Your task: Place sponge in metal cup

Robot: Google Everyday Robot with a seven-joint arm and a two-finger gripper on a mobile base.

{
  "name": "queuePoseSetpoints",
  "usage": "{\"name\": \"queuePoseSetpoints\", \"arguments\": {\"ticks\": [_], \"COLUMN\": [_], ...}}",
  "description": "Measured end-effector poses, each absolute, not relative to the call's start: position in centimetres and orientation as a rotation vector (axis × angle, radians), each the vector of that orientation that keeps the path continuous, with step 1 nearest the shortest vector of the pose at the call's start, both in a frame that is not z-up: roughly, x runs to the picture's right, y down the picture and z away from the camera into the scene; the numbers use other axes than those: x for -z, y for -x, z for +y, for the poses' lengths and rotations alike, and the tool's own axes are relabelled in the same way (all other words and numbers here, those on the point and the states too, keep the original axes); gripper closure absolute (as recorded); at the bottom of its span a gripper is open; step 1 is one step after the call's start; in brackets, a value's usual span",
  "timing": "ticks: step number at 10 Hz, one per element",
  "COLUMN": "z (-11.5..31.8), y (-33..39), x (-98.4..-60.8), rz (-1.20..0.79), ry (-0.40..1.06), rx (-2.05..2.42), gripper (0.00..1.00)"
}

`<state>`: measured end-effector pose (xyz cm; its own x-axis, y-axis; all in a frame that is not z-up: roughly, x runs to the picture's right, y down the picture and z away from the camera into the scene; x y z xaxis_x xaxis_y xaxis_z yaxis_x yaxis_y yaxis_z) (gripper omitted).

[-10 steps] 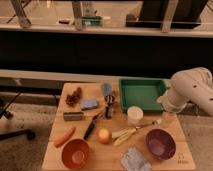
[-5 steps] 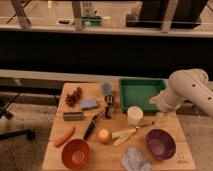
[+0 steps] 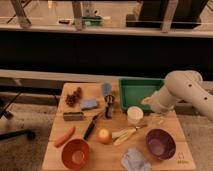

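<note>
A blue-grey sponge [image 3: 89,104] lies flat on the wooden table [image 3: 55,125], left of centre. A metal cup [image 3: 106,90] stands just behind and to the right of it, next to the green tray [image 3: 131,88]. My white arm [image 3: 182,90] reaches in from the right. The gripper [image 3: 149,103] is over the tray's front edge, just to the right of a white cup [image 3: 134,114]. It is well to the right of the sponge and the metal cup and touches neither.
Around the sponge are a brown cluster [image 3: 74,96], a dark block [image 3: 73,116] and a black-handled tool [image 3: 92,126]. A carrot [image 3: 65,136], red bowl [image 3: 76,153], orange fruit [image 3: 104,135], banana [image 3: 125,133], purple bowl [image 3: 160,144] and grey cloth [image 3: 134,160] fill the front.
My arm has swung left from the table's right side, bringing the gripper over the green tray's front edge. The sponge and the metal cup have not moved.
</note>
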<state>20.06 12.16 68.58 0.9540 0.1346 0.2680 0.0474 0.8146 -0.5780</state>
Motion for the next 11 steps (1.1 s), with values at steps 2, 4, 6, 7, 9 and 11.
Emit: {"name": "queuePoseSetpoints", "arguments": {"ticks": [2, 4, 6, 7, 9, 11], "z": [12.4, 12.8, 13.4, 13.6, 14.0, 14.2], "y": [-18.4, -16.7, -14.8, -13.5, -12.2, -9.8], "x": [-68.4, -68.1, -67.8, -67.6, -67.5, -67.4], "rz": [-0.341, -0.375, -0.407, -0.426, -0.448, -0.469], "ry": [0.619, 0.621, 0.611, 0.606, 0.600, 0.592], "rx": [-0.047, -0.047, -0.044, -0.037, -0.047, -0.059], "gripper": [0.20, 0.20, 0.20, 0.20, 0.20, 0.20]}}
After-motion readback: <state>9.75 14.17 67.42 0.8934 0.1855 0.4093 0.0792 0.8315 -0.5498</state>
